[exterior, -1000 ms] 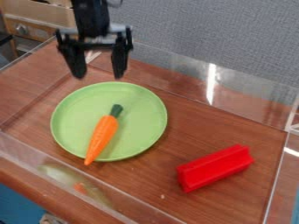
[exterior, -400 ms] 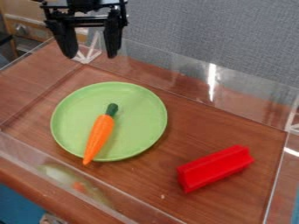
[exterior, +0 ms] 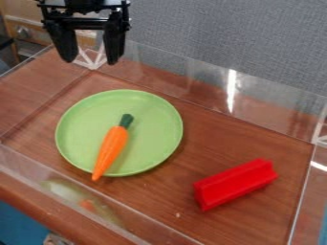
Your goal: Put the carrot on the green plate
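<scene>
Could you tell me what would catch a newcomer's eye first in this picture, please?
Most likely the round lime-green plastic plate, left of the picture's centre, with the tapered orange toy carrot lying on it, dark green stem tip pointing away from the camera. Next might come the red rectangular ridged block at the lower right, and the black open gripper above the table at the upper left.

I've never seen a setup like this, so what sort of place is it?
Probably a robot test area: a black pincer hangs over a wooden tabletop holding a toy-like carrot on a green plate.
</scene>
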`<state>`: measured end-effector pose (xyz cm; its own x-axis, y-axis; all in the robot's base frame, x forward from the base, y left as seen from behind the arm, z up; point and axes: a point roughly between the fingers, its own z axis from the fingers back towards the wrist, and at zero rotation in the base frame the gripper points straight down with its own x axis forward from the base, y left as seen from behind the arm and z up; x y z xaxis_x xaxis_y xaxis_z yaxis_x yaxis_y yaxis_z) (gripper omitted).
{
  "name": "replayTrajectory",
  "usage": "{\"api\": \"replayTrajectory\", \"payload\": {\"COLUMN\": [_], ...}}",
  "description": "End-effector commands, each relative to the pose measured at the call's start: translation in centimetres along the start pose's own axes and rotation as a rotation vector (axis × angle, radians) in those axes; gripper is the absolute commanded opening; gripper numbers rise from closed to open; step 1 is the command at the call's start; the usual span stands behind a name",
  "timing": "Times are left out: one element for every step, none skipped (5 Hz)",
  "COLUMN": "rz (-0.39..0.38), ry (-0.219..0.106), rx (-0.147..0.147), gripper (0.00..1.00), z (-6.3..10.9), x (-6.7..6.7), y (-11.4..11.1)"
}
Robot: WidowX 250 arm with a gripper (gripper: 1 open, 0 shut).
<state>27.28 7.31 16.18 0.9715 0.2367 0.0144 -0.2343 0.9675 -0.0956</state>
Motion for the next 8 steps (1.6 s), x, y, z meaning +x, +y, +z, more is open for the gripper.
{"api": "replayTrajectory", "payload": {"rz": [-0.017, -0.042, -0.059, -0.075, -0.093, -0.078, -0.052, -0.08], "ry": [-0.025, -0.014, -0.011, -0.007, 0.003, 0.018, 0.027, 0.04], "rx": [0.016, 0.025, 0.032, 0.037, 0.044, 0.052, 0.055, 0.056], "gripper": [1.0, 0.0, 1.0, 0.0, 1.0, 1.0, 1.0, 1.0], "z": [0.6, 0.1, 0.5, 0.7, 0.7, 0.2, 0.2, 0.6], "x": [0.2, 0.4, 0.7, 1.3, 1.7, 2.3, 2.6, 2.0], "y": [1.9, 3.2, 2.5, 1.6, 0.7, 0.4, 0.0, -1.4]}}
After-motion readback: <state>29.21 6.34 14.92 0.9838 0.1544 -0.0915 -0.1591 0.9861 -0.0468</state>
